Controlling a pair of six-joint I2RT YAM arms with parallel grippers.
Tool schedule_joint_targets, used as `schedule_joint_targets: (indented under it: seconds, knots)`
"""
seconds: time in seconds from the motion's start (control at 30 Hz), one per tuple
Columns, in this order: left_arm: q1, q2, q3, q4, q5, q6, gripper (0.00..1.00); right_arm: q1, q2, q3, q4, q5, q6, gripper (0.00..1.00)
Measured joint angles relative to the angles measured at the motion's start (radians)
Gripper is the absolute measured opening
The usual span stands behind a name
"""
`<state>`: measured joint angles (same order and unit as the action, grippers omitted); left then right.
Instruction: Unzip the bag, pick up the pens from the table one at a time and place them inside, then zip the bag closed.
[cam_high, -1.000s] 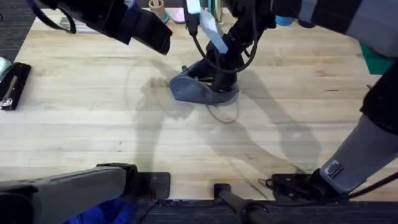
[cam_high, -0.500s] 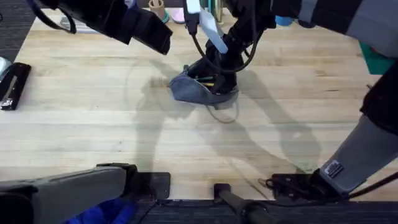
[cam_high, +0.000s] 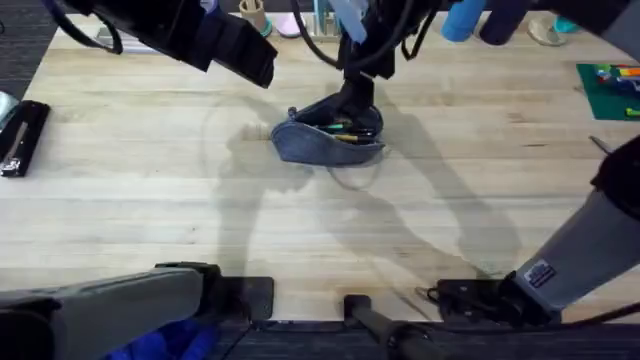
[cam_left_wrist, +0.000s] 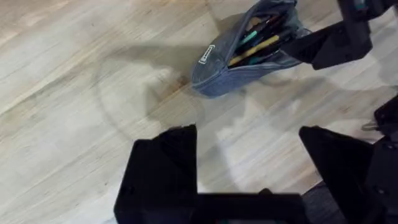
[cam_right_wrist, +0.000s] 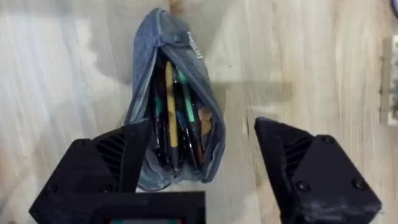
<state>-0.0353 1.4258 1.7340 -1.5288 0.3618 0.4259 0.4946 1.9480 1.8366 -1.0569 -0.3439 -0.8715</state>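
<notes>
Softly slumped, the oblong blue-grey fabric pencil pouch (cam_high: 328, 140) lies unzipped near the far middle of the pale plank-grained wooden counter (cam_high: 150, 200). It looks light and floppy, so I would pinch the zipper pull or an end seam, steadying the other end. Inside lie a slim yellow pen (cam_right_wrist: 170, 109), black pens (cam_right_wrist: 160, 134) and a teal one. Just over it the right tool (cam_right_wrist: 196, 162) gapes wide, empty; the left tool (cam_left_wrist: 249, 168) hangs spread and empty, well apart.

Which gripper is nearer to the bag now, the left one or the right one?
Right. The right gripper hangs open directly above the bag; the left gripper, also open, hovers farther off to one side.
</notes>
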Motion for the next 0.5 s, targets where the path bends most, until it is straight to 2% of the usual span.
schedule_joint_targets:
  seconds: [0.3, 0.5]
  knots:
    - [0.009, -0.029, 0.0, 0.003, 0.0, 0.0, 0.995, 0.0, -0.016, 0.053, -0.059, 0.046, 0.149, 0.996]
    - [0.041, -0.115, 0.0, 0.002, 0.0, 0.0, 0.995, 0.0, -0.106, 0.053, -0.066, 0.132, 0.245, 0.996]
